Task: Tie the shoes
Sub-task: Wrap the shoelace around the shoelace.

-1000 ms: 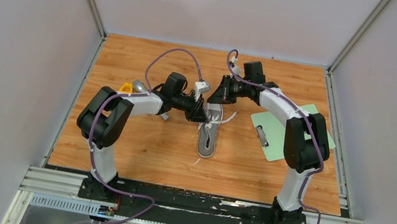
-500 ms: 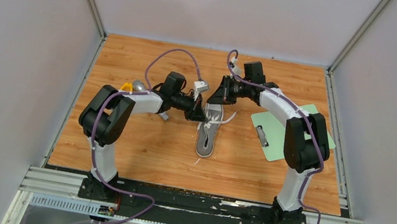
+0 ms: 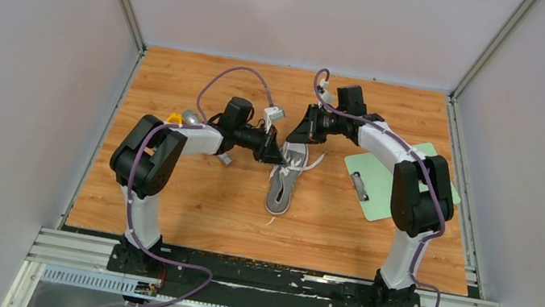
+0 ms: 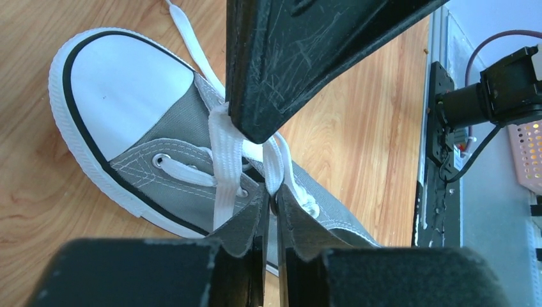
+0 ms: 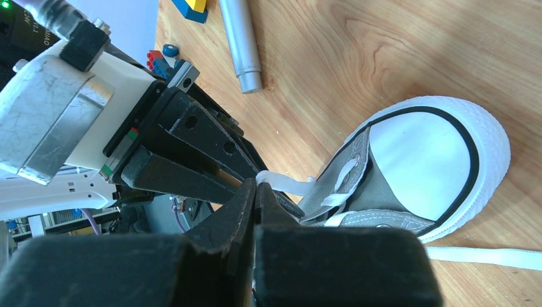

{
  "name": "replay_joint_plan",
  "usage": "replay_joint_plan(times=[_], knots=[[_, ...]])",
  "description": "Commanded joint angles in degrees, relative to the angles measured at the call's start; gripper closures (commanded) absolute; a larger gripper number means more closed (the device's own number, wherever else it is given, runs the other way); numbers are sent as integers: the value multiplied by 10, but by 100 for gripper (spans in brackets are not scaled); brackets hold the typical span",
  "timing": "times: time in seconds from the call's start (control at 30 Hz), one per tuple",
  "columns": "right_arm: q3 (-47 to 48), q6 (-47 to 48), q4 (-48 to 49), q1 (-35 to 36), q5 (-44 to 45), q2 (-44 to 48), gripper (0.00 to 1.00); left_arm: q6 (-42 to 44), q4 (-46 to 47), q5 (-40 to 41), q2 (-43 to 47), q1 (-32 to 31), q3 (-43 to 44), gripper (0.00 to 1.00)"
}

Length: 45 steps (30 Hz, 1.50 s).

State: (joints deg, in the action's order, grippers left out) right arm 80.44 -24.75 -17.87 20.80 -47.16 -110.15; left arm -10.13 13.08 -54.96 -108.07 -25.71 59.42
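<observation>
Left wrist view showed the left gripper (image 4: 271,203) pinched shut on a white lace (image 4: 225,150), with the grey sneaker (image 4: 144,144) just beneath its tips. The right gripper (image 5: 255,190) clamped another strand (the two nearly touching). Best bet was to draw the strands apart evenly and keep them taut without dragging the sneaker.

Small printed lettering on the black part at the top left of the right wrist view. At nine o'clock in the right wrist view, a small red-and-green mark (image 5: 131,135) on the left gripper (image 5: 250,182) may be a label, too small to read.
</observation>
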Motion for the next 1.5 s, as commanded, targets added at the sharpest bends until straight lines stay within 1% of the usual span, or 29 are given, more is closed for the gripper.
replay_joint_plan(times=[0.0, 0.03, 0.07, 0.1, 0.13, 0.17, 0.2, 0.3, 0.33, 0.4, 0.47, 0.5, 0.53, 0.6, 0.73, 0.93, 1.03, 1.1, 1.13, 1.17, 1.2, 1.23, 1.27, 1.3, 1.33, 1.37, 1.4, 1.43, 1.47], knots=[[3, 8, 26, -3, -13, 33, 100, -23, 21, 13, -6, 3, 11, 84], [4, 8, 26, -3, -16, 34, 100, -18, 16, 17, -6, 3, 11, 75], [5, 8, 26, -3, -19, 35, 100, -13, 4, 26, -5, 3, 12, 71], [7, 10, 26, -3, -22, 36, 100, -3, -3, 27, -1, 4, 13, 64], [7, 12, 26, -4, -23, 38, 100, 3, -23, 22, 2, 7, 15, 61], [6, 14, 26, -3, -23, 41, 100, 18, -50, 20, 13, 13, 20, 57], [5, 16, 26, -4, -22, 43, 100, 41, -66, 7, 21, 17, 22, 55], [-4, 18, 25, -6, -24, 48, 100, 100, -167, 1, 66, 43, 31, 47], [-6, 17, 25, -6, -25, 48, 100, 123, -178, 6, 76, 48, 26, 46], [-10, 15, 26, -7, -28, 47, 100, 137, -179, 16, 107, 57, 14, 41], [-9, 13, 26, -7, -29, 45, 100, 121, -147, 20, 110, 59, 5, 39], [-8, 13, 26, -7, -30, 44, 100, 113, -108, 14, 106, 59, 3, 38], [-6, 14, 25, -7, -31, 42, 100, 80, -92, 11, 92, 59, 5, 37], [-3, 17, 24, -7, -32, 41, 100, 52, -52, 10, 73, 55, 12, 36], [-3, 17, 25, -7, -36, 41, 100, 55, -10, 10, 28, 43, 38, 34], [-16, 19, 25, -7, -37, 49, 100, 31, 21, -70, -49, 41, 99, 33], [-23, 20, 25, -8, -34, 52, 100, 28, 20, -122, -61, 39, 119, 34], [-24, 20, 25, -7, -34, 52, 100, 38, 3, -150, -63, 40, 126, 35], [-24, 21, 24, -7, -35, 52, 100, 48, -26, -156, -60, 40, 127, 35], [-23, 20, 25, -8, -35, 51, 100, 83, -50, -165, -54, 40, 132, 36], [-22, 20, 25, -8, -35, 50, 100, 115, -114, -172, -51, 40, 135, 36], [-21, 20, 25, -9, -36, 49, 100, 179, -153, -175, -48, 40, 147, 36], [-20, 19, 24, -9, -38, 47, 100, 216, -234, -180, -47, 40, 156, 36], [-18, 19, 25, -10, -38, 45, 100, 292, -274, -181, -47, 40, 173, 37], [-16, 19, 25, -10, -38, 44, 100, 332, -363, -177, -48, 39, 184, 37], [-14, 19, 25, -10, -39, 42, 100, 405, -404, -173, -51, 39, 203, 37], [-12, 18, 25, -11, -39, 40, 100, 434, -460, -163, -53, 38, 211, 37], [-11, 18, 24, -10, -38, 38, 100, 466, -475, -158, -55, 38, 219, 37], [-10, 18, 26, -10, -39, 36, 100, 473, -483, -151, -54, 38, 220, 37]])
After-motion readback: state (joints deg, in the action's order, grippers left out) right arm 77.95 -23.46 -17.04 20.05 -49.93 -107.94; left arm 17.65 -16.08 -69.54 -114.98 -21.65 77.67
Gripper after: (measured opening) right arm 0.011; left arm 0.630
